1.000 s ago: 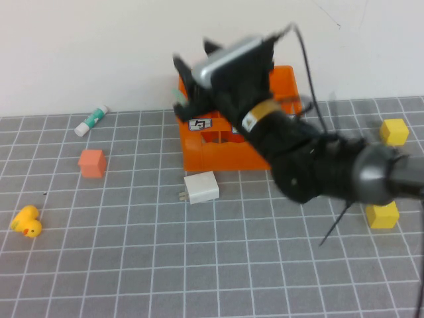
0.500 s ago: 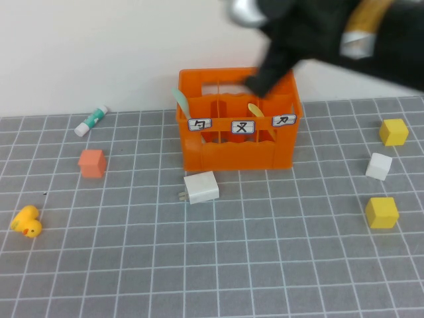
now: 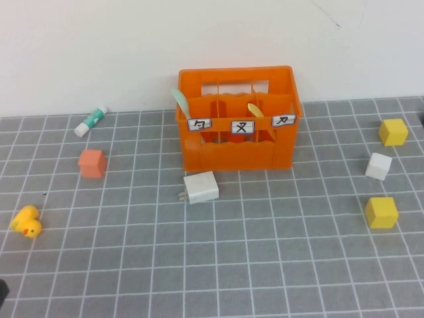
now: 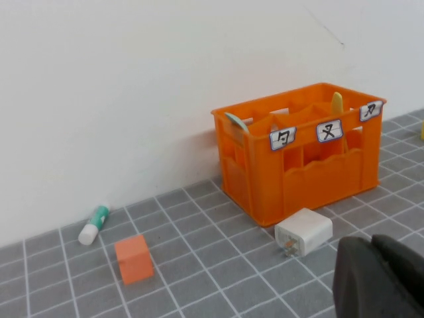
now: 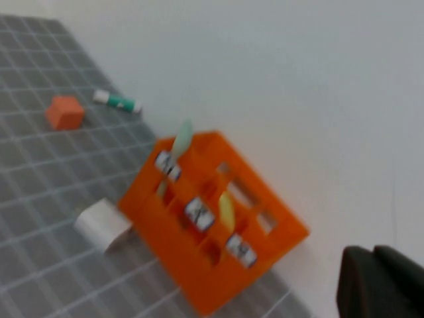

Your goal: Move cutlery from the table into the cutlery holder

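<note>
Both closed, empty claws, left claw (image 4: 384,278) and right claw (image 5: 381,281), sit clear of the crate (image 3: 237,154); spoon (image 3: 179,101) and knife (image 3: 255,110) are inside it, so the job looks finished.

Only a white charger (image 3: 201,187) stands before the crate (image 3: 238,156); above is open.
</note>
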You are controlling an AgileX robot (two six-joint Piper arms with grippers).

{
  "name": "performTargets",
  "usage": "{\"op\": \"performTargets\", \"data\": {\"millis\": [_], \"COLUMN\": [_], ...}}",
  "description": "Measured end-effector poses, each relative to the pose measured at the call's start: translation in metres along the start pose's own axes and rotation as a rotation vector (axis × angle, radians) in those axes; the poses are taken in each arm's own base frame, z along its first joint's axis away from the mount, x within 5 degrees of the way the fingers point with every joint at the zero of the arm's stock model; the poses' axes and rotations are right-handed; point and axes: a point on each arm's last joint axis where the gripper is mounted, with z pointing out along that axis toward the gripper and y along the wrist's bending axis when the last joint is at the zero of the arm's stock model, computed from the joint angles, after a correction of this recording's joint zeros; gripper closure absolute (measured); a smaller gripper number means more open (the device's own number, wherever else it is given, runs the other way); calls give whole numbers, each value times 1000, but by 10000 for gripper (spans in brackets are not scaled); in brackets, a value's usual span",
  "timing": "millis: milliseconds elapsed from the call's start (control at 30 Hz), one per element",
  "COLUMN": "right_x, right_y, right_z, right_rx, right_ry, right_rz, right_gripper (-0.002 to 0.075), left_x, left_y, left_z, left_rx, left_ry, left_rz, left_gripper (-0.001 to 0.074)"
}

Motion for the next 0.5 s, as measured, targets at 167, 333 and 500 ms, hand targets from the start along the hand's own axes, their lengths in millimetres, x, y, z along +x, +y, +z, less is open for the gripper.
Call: {"op": "performTargets", "data": {"millis": [167, 333, 500], "right_x": [54, 96, 122], "right_y": [29, 49, 60], "right_z": [-30, -58, -79], "right_rx": [-18, -12, -5], "right_ry": [39, 56, 103], "right_rz": [46, 140, 193], "right_gripper": [726, 726, 726], "left_x": [7, 6, 6], "left_y": [-1, -2, -2], "left_z": [3, 3, 3], "left_rx": [7, 11, 12], "left_ry": [-6, -9, -8], "left_rz": [20, 13, 9], "left_gripper": [736, 736, 736]}}
